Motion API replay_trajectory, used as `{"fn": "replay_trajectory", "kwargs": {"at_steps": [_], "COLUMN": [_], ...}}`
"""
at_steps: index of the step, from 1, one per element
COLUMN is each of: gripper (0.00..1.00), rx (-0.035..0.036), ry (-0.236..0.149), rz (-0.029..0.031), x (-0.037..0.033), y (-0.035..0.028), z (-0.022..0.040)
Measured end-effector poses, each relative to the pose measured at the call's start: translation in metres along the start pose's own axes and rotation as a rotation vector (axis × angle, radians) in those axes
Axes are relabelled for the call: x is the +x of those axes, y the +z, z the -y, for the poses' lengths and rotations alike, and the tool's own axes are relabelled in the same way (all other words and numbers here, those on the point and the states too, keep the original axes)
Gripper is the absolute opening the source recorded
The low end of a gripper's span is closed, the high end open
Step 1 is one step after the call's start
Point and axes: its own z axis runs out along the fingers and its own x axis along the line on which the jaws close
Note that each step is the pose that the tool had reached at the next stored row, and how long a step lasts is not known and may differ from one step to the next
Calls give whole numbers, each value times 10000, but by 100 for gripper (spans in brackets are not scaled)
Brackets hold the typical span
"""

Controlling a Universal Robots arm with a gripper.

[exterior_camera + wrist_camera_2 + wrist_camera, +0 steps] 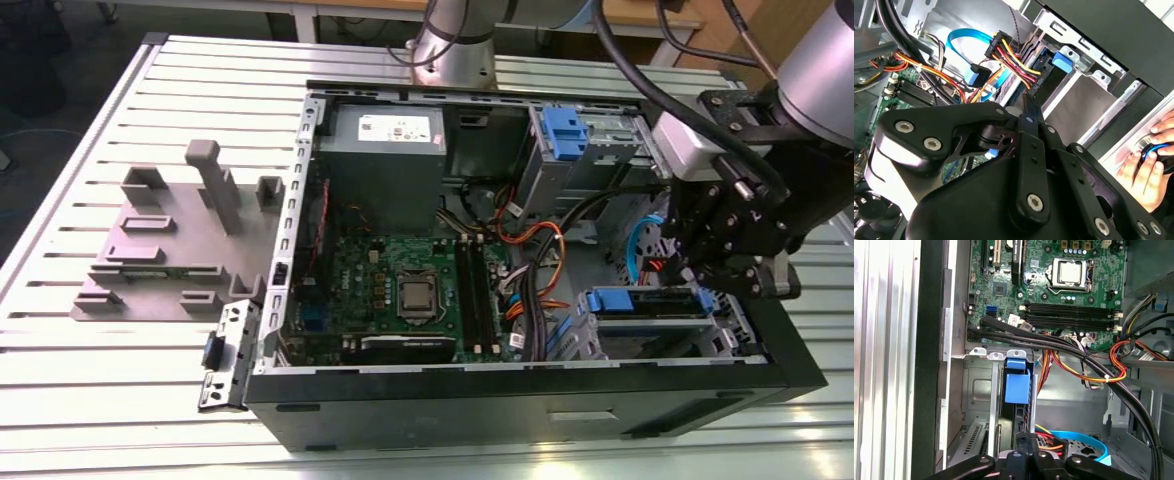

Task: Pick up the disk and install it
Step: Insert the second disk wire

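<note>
Exterior view: the gripper [731, 262] is hanging at the right of the frame, just above the drive cage [657, 335] in the lower right of the open computer case [534, 395]. The disk [650, 302], blue carrier end showing, is sitting in that cage, presumably in its bay. The claw is not gripping it.

Second wrist view: black gripper linkages are crossing the foreground; a person's hand [1149, 162] is resting at the right edge.

First wrist view: the blue tab [1017, 385] is standing at centre, beside the cage wall.

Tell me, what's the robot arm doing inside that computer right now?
Black end effector over the drive bay. Blue-framed silver disk sits in the metal bay. Orange and yellow cables close beside.
</note>
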Motion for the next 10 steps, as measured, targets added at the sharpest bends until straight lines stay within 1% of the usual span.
{"fn": "replay_trajectory", "kwargs": {"at_steps": [6,10], "gripper": [11,11], "rx": [0,10], "ry": [21,464], "rz": [2,-10], "x": [-15,-16], "y": [-11,-11], "z": [1,1]}}
